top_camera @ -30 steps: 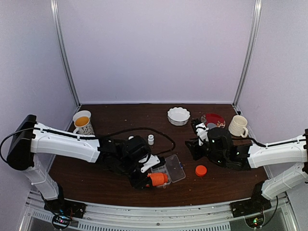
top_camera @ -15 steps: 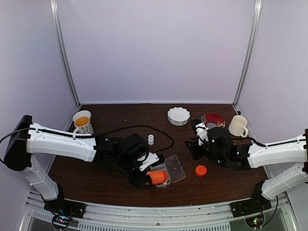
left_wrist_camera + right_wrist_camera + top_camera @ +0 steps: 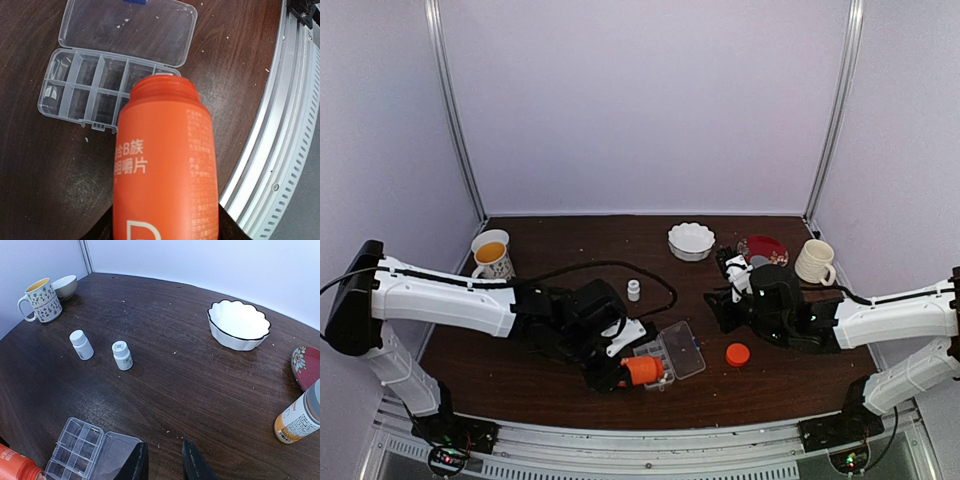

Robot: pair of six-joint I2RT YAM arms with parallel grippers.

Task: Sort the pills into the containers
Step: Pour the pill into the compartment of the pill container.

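My left gripper [image 3: 620, 373] is shut on an uncapped orange bottle [image 3: 643, 370], held tilted with its open mouth at the near edge of the clear organiser box [image 3: 672, 354]. In the left wrist view the bottle [image 3: 165, 165] fills the middle, with its mouth over the box's cells [image 3: 95, 95] and the open lid [image 3: 130, 30] beyond. Most cells look empty, but white pills lie in the end cell by the bottle's mouth. My right gripper [image 3: 165, 465] is open and empty, raised above the table, behind and to the right of the box [image 3: 75, 450]; it also shows in the top view [image 3: 723, 300].
An orange cap [image 3: 737, 353] lies right of the box. Two small white bottles [image 3: 81, 344] [image 3: 122, 355], a patterned mug [image 3: 40, 300], a small bowl [image 3: 65, 286], a scalloped white bowl [image 3: 239, 325], a red plate [image 3: 306, 367], a labelled bottle [image 3: 300, 422] and a cream mug [image 3: 814, 262] stand around.
My left gripper has shifted slightly left with the orange bottle, staying at the box's near end. The right arm has not moved.
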